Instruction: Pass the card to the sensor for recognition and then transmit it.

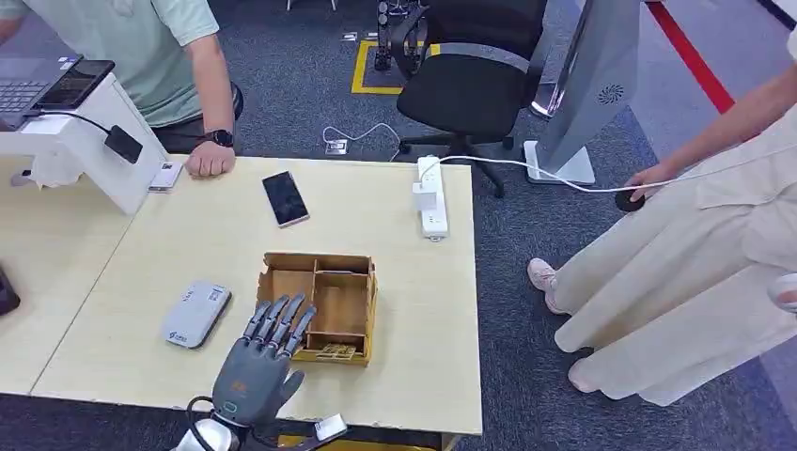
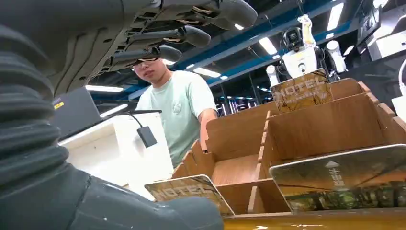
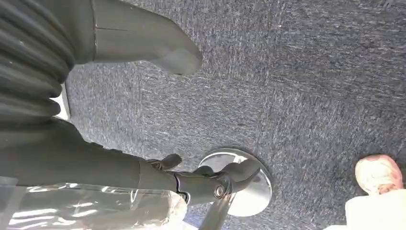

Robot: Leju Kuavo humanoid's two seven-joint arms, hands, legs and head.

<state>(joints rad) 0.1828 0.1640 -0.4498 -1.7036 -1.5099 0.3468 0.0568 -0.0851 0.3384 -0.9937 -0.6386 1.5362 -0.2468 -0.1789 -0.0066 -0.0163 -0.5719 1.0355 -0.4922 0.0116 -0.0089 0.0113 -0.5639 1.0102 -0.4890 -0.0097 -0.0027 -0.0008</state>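
Grey carpet surrounded a pale wooden table bearing a wooden compartment box. Hotel cards stood in the box's near compartments, another card propped at its far wall. The left hand hovered flat at the box's near-left corner, fingers extended and apart, holding nothing. A grey sensor lay just left of it. The right hand hung over carpet; it was open and empty.
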